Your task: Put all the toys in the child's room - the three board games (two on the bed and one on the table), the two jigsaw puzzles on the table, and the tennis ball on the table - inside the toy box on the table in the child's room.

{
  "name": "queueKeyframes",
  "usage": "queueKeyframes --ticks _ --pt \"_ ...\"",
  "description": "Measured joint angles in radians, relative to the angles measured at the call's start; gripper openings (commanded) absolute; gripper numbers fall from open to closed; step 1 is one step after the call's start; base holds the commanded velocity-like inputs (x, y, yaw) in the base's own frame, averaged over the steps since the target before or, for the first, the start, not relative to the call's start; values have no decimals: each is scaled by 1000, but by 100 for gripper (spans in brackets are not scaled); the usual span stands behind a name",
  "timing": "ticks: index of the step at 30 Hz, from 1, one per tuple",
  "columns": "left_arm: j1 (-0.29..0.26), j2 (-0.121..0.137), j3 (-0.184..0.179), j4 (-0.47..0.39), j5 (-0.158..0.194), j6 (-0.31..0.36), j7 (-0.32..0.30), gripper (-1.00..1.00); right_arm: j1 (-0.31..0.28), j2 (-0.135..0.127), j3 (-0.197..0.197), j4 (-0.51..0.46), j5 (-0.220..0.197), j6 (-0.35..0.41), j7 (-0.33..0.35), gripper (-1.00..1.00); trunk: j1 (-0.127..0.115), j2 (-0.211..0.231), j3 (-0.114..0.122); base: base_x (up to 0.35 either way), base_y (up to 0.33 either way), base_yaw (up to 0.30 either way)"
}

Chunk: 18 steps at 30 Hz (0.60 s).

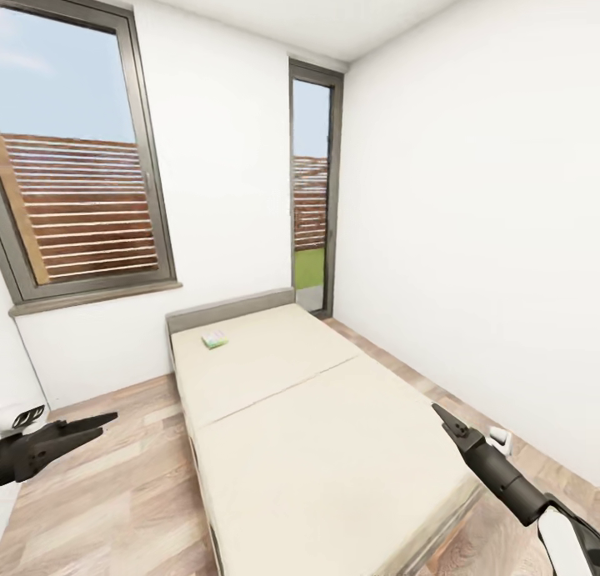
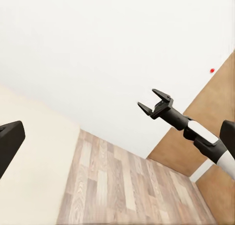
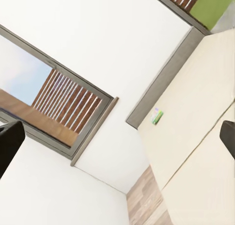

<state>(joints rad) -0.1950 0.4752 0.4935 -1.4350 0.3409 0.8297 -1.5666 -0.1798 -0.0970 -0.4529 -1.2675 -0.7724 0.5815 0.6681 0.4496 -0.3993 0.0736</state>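
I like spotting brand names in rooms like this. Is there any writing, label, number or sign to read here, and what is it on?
None can be read.
The board game near the head of the bed: its pale green printed cover is too small and blurred to make out any words.
The walls, the windows and both arms carry no visible lettering.

Head view: high, looking down along bed (image 1: 317, 426) toward 12 o'clock. Right wrist view: tilted, far from same bed (image 3: 196, 137). Left wrist view: facing across bed toward 3 o'clock.
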Motion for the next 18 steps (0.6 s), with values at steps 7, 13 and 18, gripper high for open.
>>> queueKeyframes --ticks 7,13,18 --pt "0 0 0 0 0 0 0 100 0 0 0 0 0 0 0 100 0 0 0 78 265 -280" --pt "0 0 0 0 0 0 0 100 0 0 0 0 0 0 0 100 0 0 0 66 258 -280" --pt "0 0 0 0 0 -1 0 100 0 0 0 0 0 0 0 100 0 0 0 8 277 -281"
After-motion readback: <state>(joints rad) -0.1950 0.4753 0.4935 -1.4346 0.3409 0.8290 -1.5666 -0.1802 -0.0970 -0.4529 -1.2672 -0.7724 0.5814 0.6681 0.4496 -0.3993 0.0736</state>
